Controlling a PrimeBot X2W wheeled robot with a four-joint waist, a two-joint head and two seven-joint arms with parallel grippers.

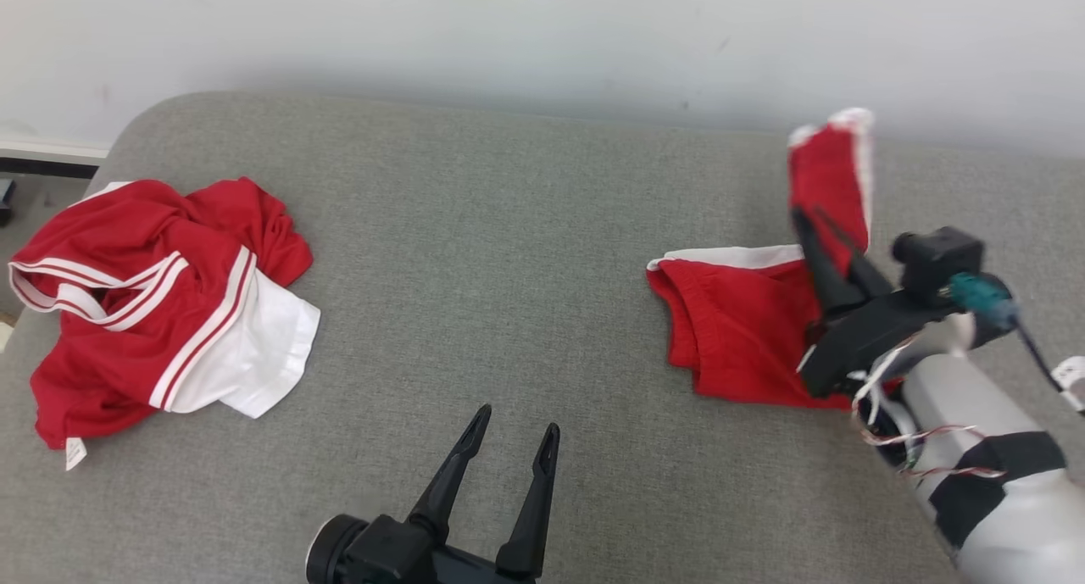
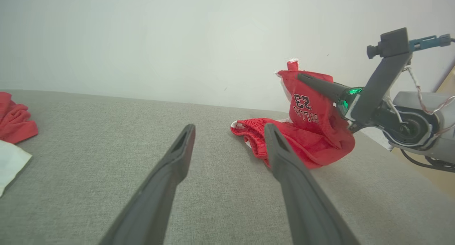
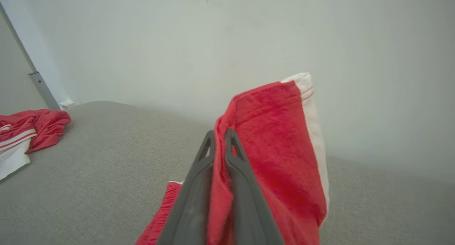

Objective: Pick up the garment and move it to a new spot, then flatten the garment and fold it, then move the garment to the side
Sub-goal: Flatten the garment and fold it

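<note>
Head view: right gripper (image 1: 807, 219) with jaws clamped on a raised corner of the shorts (image 1: 746, 330), the rest lying on the cushion (image 1: 525, 228); left gripper (image 1: 517, 420) open; fabric judged light and limp, best pinched at edges.

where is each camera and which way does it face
head: on the head, looking down at the grey cushion; open left jaws low centre, right forearm at right
left wrist: on that wrist, looking along its open jaws toward the red shorts and right arm
right wrist: on that wrist, looking along the right jaws shut on the shorts, toward the wall
shared: all see the shorts and jersey
</note>
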